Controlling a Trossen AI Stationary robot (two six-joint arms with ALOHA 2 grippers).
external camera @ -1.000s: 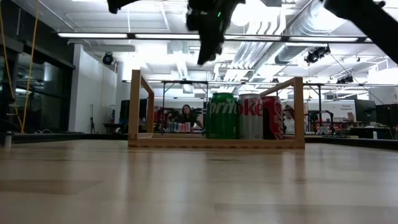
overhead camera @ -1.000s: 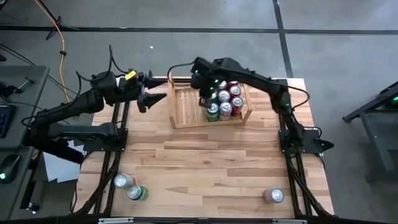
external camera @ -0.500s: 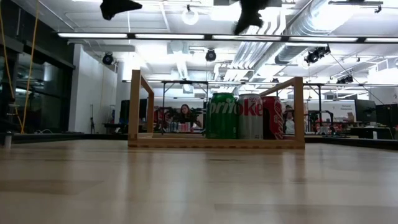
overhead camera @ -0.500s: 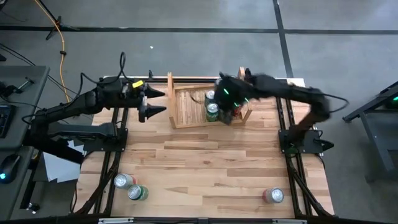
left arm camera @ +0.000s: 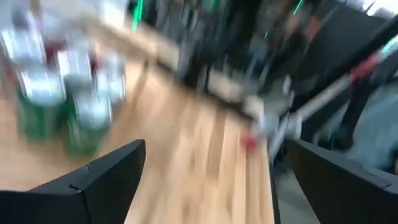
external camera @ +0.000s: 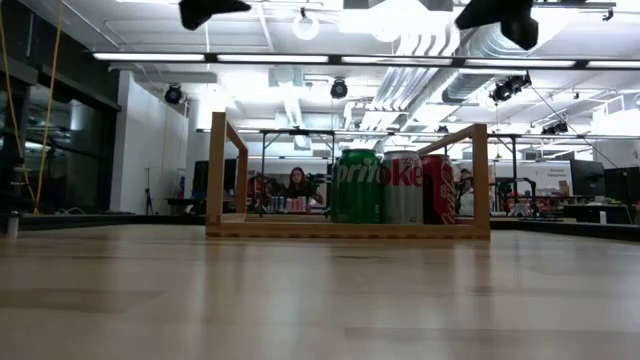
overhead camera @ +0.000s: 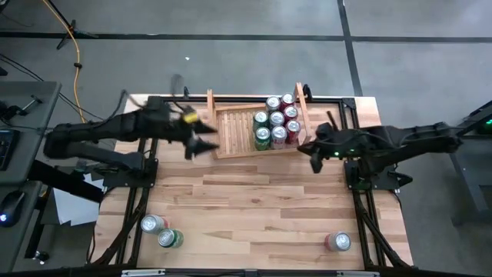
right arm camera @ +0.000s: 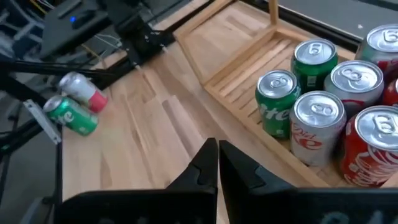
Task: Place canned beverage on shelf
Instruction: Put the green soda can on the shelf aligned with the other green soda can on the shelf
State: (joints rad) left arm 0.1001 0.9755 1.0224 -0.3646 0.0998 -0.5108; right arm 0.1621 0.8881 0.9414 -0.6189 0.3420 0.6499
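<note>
Cans (overhead camera: pixel 277 120) are seen grouped upright in the right half of the shelf (overhead camera: pixel 234 131), at the counter's (overhead camera: pixel 254 208) far edge. The right tool (overhead camera: pixel 314 156), pressed together and empty, is held just beside the shelf's right board. The left tool (overhead camera: pixel 201 145), spread wide and empty, is held at the shelf's left board. Three more cans are left lying near the front edge: two (overhead camera: pixel 161 231) at the left, one (overhead camera: pixel 337 242) at the right.

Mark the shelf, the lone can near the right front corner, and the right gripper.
shelf (overhead camera: pixel 233 129), high view, bare slatted base.
lone can (overhead camera: pixel 338 242), high view, silver top.
right gripper (right arm camera: pixel 218 163), right wrist view, shut fingertips.
</note>
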